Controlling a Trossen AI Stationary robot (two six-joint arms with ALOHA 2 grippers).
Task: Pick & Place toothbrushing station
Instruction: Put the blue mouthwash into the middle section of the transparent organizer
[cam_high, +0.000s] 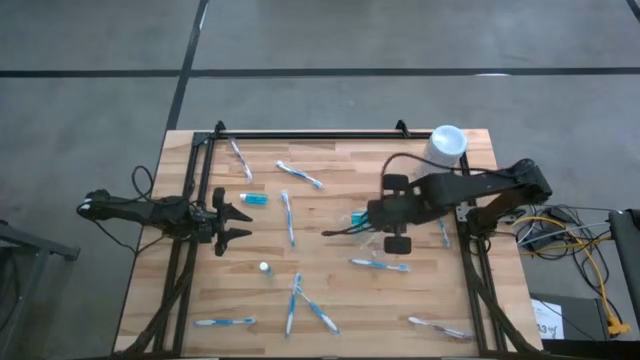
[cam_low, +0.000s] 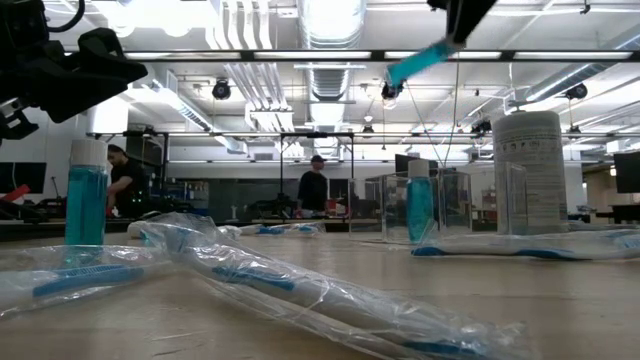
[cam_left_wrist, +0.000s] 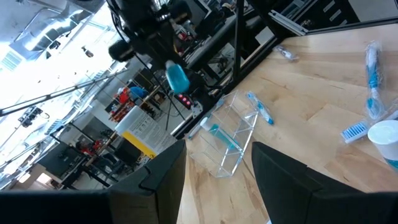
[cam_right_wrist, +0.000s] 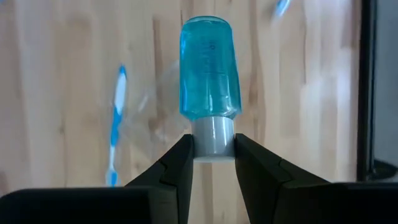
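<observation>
My right gripper (cam_right_wrist: 212, 163) pinched the white cap of a small blue tube (cam_right_wrist: 209, 68), held above the table (cam_high: 330, 300) at mid-frame of the high view. Farther left, my left gripper (cam_high: 236, 224) hung with fingers apart, empty. Toothbrushes (cam_high: 379, 264) lay scattered around.

No legible text in any view. The tall white cylinder (cam_low: 529, 172) carries fine print, too small to read. Its yellow-edged white label carries dark print lines, also unreadable. No brand or number made out on tubes or toothbrush wrappers.
</observation>
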